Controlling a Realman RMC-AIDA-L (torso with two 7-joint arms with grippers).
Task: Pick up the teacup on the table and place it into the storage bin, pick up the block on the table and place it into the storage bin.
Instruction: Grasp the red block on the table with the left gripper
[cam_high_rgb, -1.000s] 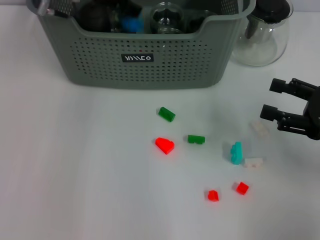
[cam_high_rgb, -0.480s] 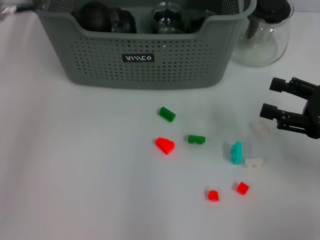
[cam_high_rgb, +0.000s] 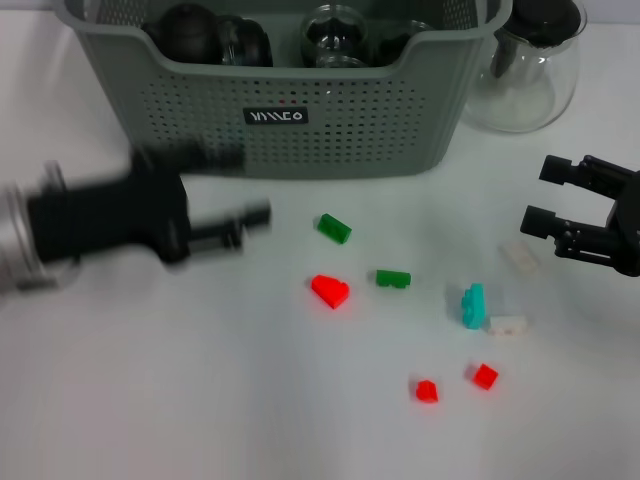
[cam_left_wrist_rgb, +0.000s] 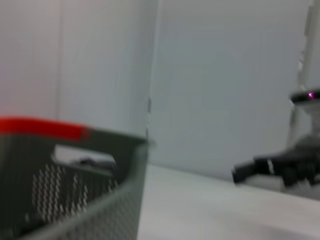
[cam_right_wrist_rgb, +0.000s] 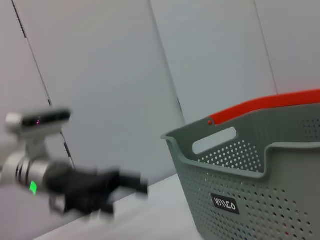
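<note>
The left gripper (cam_high_rgb: 245, 195) hangs well above the table (cam_high_rgb: 150, 400), just before the basket's front wall, fingers parted and empty. The right gripper (cam_high_rgb: 535, 198) sits at the right edge, jaws apart, holding nothing. The basket (cam_high_rgb: 300, 140) stands at the far edge, glassware inside. Small blocks, among them a red block (cam_high_rgb: 329, 291), lie scattered on open table between the grippers.

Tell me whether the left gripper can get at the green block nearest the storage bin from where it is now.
Probably yes. The left gripper is over bare table beside the green block, and nothing lies between them. The storage bin stands behind both, off that line.
</note>
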